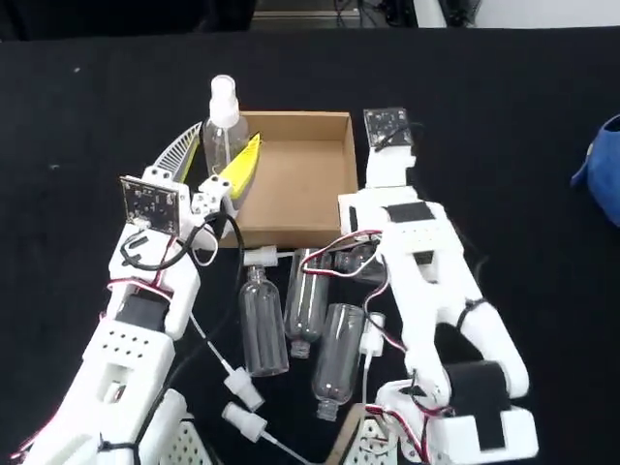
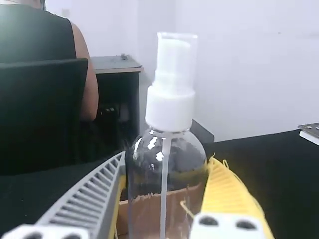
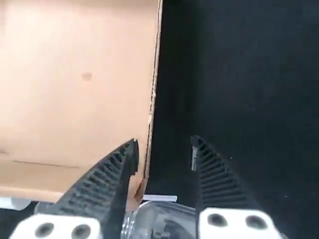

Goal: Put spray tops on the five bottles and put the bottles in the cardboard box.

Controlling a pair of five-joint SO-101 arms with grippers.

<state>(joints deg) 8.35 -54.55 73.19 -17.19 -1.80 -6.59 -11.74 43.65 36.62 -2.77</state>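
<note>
Our left hand (image 1: 230,133) is clamped on a clear bottle (image 1: 224,140), with the pale ribbed finger on one side and the yellow finger on the other. This bottle stands upright and carries a white spray top (image 1: 224,92) on its neck. In the high view it is at the far left corner of the cardboard box (image 1: 300,174), but it does not rest inside, though we cannot tell if it hangs above the wall. From the left wrist view we see the same bottle (image 2: 167,174) between the two fingers, the tube of the spray top (image 2: 170,99) going down inside it.

Our right hand (image 3: 164,142) has its two black fingers apart and grips nothing. One finger is over the brown floor of the box (image 3: 75,74), the other is over the black bench (image 3: 249,74), so the box wall runs between them.

On the bench (image 1: 504,145), in front of the box, four bottles without tops (image 1: 263,325) lie on their sides between the arms. Two loose spray tops (image 1: 242,385) with thin tubes lie near the left arm's base, and one more top (image 1: 260,256) lies just beside the box's near wall.
</note>
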